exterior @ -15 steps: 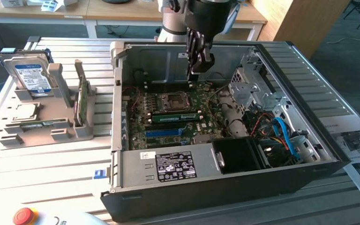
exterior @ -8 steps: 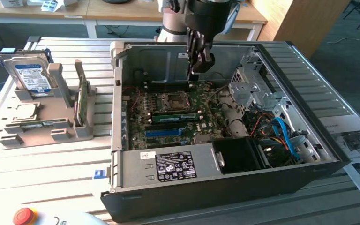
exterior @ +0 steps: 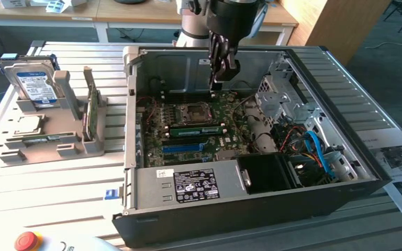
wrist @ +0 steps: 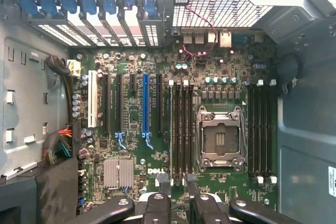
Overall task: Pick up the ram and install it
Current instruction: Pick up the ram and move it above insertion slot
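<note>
Above the centre of an open computer case [exterior: 257, 219], in the upper middle of the exterior view: dark gripper [exterior: 219, 86], jaws parted, holding nothing, touching nothing. Case laid on its side with the panel off, so the motherboard [exterior: 155, 128] faces up for reach from above.

Seen from the wrist, fingertips [wrist: 164, 182] with their gap running along the long memory slots [wrist: 181, 129] beside the CPU socket [wrist: 219, 139]. Probably turned that way so a thin board could pass edge-on between them.

Just below the socket in the exterior view, seated ram stick [exterior: 195, 130], green, standing in a slot.

At the exterior view's left, well apart from the gripper, grey holder [exterior: 92, 146] keeping parts separate and easy to grasp. Hard drive [exterior: 33, 83] upright at its upper end, square CPU chip [exterior: 28, 124] flat, loose ram stick [exterior: 44, 138] standing on its long edge lower down.

Cannot tell which green stick belongs to the task; if the seated one, installing looks done.
</note>
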